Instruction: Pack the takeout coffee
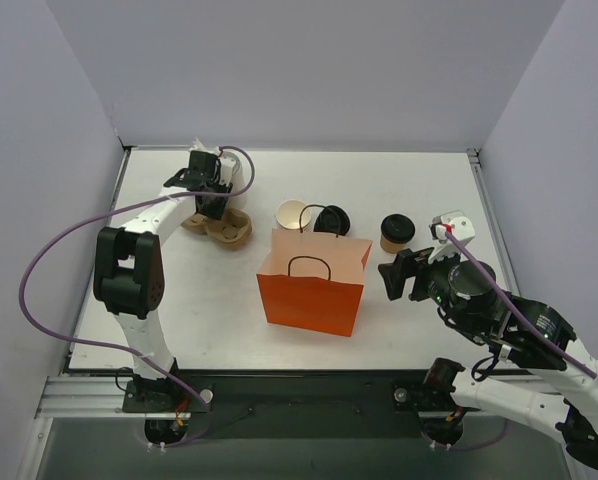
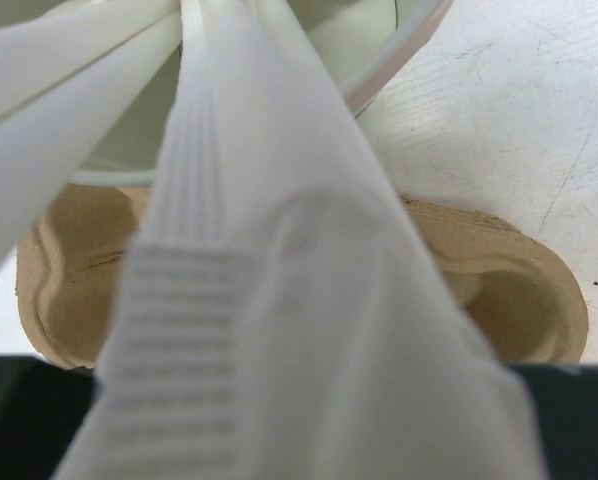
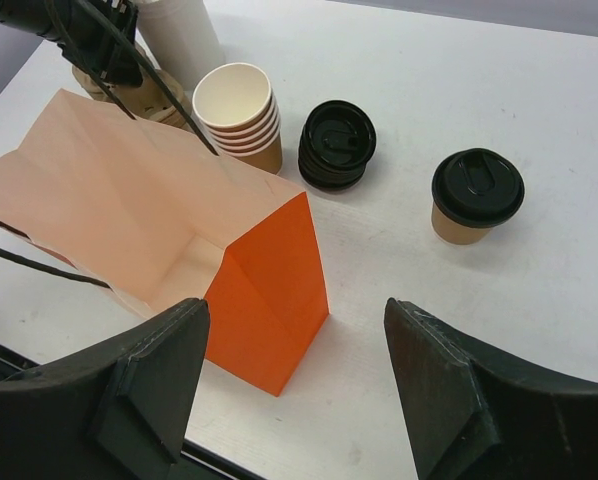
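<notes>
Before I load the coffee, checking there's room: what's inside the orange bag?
Only bare paper walls show inside the orange bag; the lidded coffee stands outside it. Part of its floor is hidden.

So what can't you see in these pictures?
Left wrist view: blurry white shapes near the lens hide most of the brown cardboard cup carrier.
Top view: the left hand is too small and dark to show whether it grips the tall white cup.
Both other views: the orange paper bag hides its bottom behind its own walls.
</notes>
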`<state>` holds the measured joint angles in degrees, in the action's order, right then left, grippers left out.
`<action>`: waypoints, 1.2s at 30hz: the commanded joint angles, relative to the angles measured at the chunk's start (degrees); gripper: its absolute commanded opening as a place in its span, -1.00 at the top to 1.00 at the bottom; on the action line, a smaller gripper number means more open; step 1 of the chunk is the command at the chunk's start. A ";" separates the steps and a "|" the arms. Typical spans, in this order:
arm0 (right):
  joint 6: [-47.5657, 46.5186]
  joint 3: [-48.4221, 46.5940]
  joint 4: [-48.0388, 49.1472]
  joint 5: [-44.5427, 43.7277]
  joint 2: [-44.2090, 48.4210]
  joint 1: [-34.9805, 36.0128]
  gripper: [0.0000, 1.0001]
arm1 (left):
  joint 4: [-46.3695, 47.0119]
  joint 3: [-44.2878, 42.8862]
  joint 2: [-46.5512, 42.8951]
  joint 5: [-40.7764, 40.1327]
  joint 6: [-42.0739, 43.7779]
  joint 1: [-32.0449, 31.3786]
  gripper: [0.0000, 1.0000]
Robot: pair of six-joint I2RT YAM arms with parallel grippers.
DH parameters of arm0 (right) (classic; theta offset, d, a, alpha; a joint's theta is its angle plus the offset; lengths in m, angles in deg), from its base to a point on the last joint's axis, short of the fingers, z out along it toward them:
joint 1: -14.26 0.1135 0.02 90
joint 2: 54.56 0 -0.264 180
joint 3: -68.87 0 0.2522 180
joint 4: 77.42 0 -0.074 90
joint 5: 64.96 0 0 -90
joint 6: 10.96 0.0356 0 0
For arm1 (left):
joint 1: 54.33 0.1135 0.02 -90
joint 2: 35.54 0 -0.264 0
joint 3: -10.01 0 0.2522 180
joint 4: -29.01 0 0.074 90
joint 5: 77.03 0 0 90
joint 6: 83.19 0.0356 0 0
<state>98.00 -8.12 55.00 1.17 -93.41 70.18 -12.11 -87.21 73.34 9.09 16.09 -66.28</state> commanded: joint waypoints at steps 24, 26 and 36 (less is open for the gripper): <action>-1.12 0.20 1.39 -1.61 1.76 0.15 -0.43 | -8.76 -6.54 -6.75 -4.47 -3.39 -0.18 0.24; -0.86 0.20 1.39 -1.52 2.28 0.15 -0.43 | -9.90 -7.24 -7.28 -5.00 -3.83 -0.27 0.24; 0.64 1.17 1.04 -1.70 3.52 0.15 -0.43 | -18.08 -12.07 -13.51 -8.07 -7.07 -3.34 0.25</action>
<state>97.63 -7.70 55.15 0.79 -90.48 70.18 -25.70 -94.14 65.56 3.48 11.55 -67.70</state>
